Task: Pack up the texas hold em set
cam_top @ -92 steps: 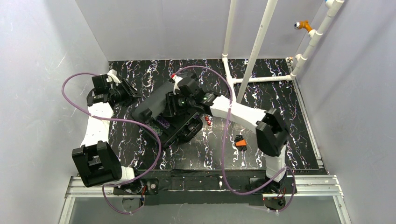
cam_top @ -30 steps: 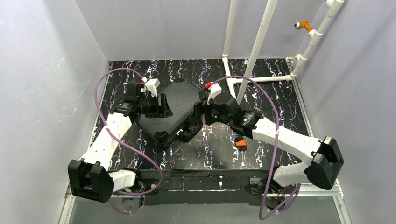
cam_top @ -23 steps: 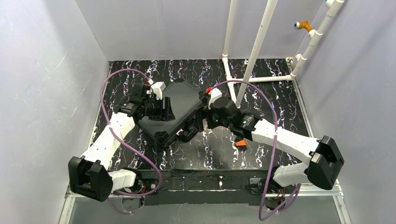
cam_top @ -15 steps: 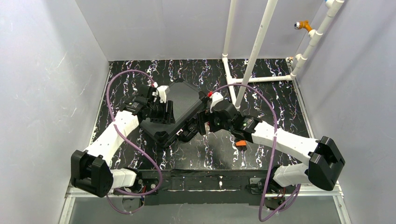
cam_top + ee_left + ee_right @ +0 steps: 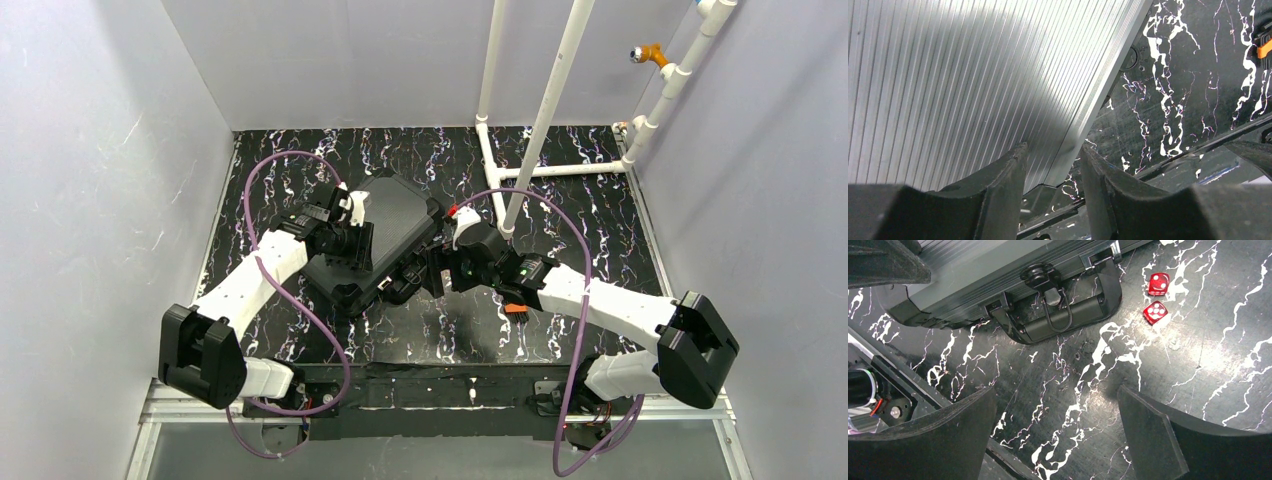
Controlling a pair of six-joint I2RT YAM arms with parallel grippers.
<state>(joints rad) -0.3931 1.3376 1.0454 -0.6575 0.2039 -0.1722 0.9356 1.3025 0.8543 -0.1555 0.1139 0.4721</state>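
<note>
The black case (image 5: 388, 222) of the texas hold em set lies shut at the table's middle, so its contents are hidden. In the left wrist view its ribbed lid (image 5: 973, 75) fills the left of the frame. My left gripper (image 5: 1052, 150) hovers over the lid's near left corner (image 5: 352, 243), jaws partly open, nothing between them. My right gripper (image 5: 1055, 395) stands wide open over bare table just in front of the case's handle (image 5: 1068, 322), close to the case's near right side (image 5: 432, 272).
Two red dice (image 5: 1155, 297) lie on the table right of the handle. A small orange-and-black object (image 5: 515, 304) sits near the right forearm. A white pipe frame (image 5: 545, 110) rises at the back right. Grey walls close in the table.
The case lid, partly raised in the earliest frame, now lies shut. My left arm has slid right along the lid. The right gripper has drawn slightly nearer.
</note>
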